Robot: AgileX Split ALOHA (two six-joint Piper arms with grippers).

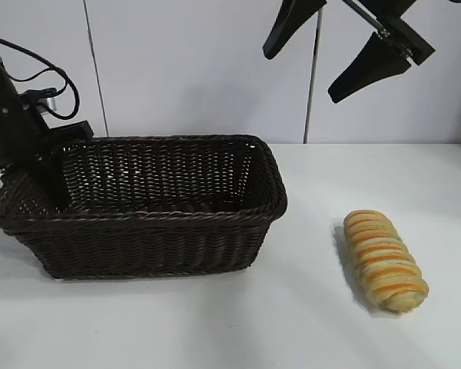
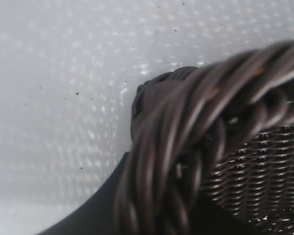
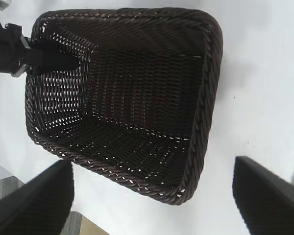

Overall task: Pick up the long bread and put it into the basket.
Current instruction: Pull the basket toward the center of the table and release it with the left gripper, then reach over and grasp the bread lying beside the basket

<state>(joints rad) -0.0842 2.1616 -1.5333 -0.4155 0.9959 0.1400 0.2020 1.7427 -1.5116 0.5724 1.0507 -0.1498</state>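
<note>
The long bread (image 1: 384, 260), golden-tan with orange-brown stripes, lies on the white table to the right of the basket, apart from it. The dark brown wicker basket (image 1: 154, 217) stands at centre left and holds nothing. My left gripper (image 1: 58, 192) is at the basket's left end, shut on its braided rim (image 2: 186, 147), with one finger (image 3: 59, 59) reaching inside. My right gripper (image 1: 302, 75) hangs high above the table between basket and bread, open and empty. A sliver of the bread shows at the right edge of the right wrist view.
The white table (image 1: 307, 323) spreads around the bread and in front of the basket. A white panelled wall (image 1: 200, 69) stands behind. The table's edge (image 3: 83, 215) shows in the right wrist view, past the basket's side.
</note>
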